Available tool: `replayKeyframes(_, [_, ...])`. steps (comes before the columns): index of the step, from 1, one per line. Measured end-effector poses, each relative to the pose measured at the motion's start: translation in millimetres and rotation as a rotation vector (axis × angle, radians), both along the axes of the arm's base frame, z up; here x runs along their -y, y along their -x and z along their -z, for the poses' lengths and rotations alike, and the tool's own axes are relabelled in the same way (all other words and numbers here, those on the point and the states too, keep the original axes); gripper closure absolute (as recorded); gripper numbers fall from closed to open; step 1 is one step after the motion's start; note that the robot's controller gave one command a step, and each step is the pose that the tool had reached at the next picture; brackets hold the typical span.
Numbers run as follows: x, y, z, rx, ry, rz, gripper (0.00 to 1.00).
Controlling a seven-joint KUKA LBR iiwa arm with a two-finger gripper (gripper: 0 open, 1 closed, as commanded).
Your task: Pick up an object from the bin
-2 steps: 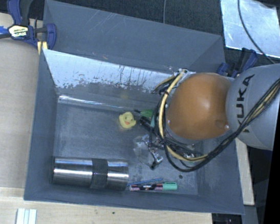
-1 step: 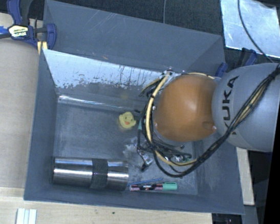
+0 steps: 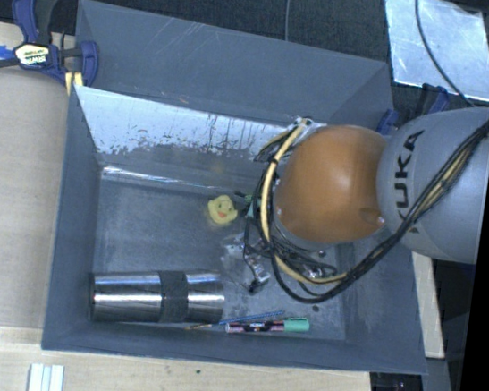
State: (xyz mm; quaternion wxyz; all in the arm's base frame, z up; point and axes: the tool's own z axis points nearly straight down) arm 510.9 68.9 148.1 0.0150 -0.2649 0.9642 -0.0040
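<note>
My gripper point(image 3: 247, 264) hangs low over the bin floor, right of centre, mostly hidden under the arm's orange cover. A small yellow rubber duck point(image 3: 221, 209) sits just up and left of it, apart from it. A silver metal cylinder with a black band point(image 3: 156, 297) lies on its side along the front wall, down and left of the gripper. A slim pen with a green cap point(image 3: 268, 324) rests against the front wall, directly below the gripper. Nothing shows inside the gripper.
The arm reaches in from the right and covers the bin's right half. Bare grey floor lies left of the duck and above the cylinder. The back wall slopes up behind the duck.
</note>
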Motion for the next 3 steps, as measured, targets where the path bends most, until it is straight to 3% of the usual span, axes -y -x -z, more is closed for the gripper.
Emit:
replayKeyframes(1, [-20,0.3,-1,-0.001,0.018,-0.108,1.0])
replayKeyframes(2, [-25,3.1,3,0.015,0.027,-0.145,1.0])
replayKeyframes(3, [-26,13.5,3,0.011,0.038,-0.02,1.0])
